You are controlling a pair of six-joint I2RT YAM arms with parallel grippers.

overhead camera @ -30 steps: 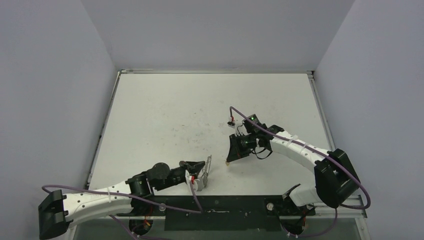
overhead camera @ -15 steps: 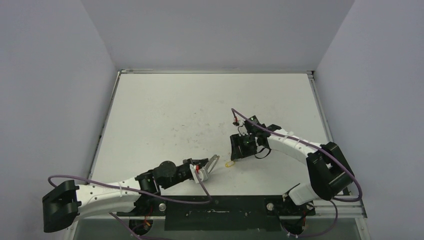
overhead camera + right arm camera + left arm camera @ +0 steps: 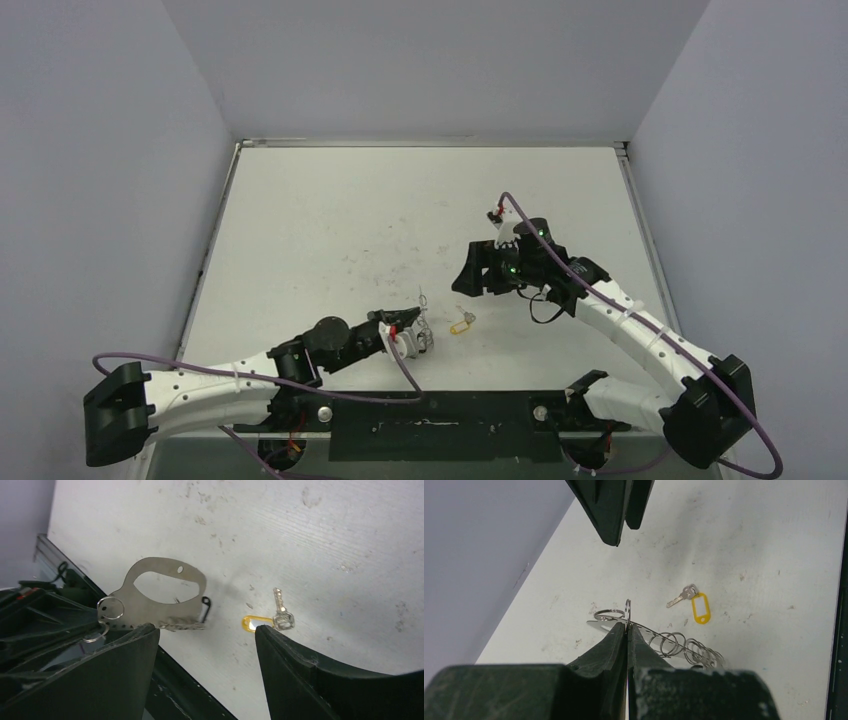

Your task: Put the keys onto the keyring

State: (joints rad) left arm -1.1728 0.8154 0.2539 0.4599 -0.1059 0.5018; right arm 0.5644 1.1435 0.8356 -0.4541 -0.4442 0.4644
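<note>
Top external view: left gripper [image 3: 418,335] is pinched tight on the keyring [image 3: 165,614], which sits tilted up over the table [image 3: 330,220] near the black front rail [image 3: 430,422]. The key with the yellow tag [image 3: 462,325] lies flat just beside it. Right gripper [image 3: 462,280] hangs nearby, spread wide, gripping nothing. Left fingers hide the keyring's lower edge.

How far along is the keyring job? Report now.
Not done: no key shows on the keyring. In hand: the left hand is shut on the keyring. Left: the yellow-tagged key lies loose on the table beside it; the open, empty right hand must pick and thread it.
</note>
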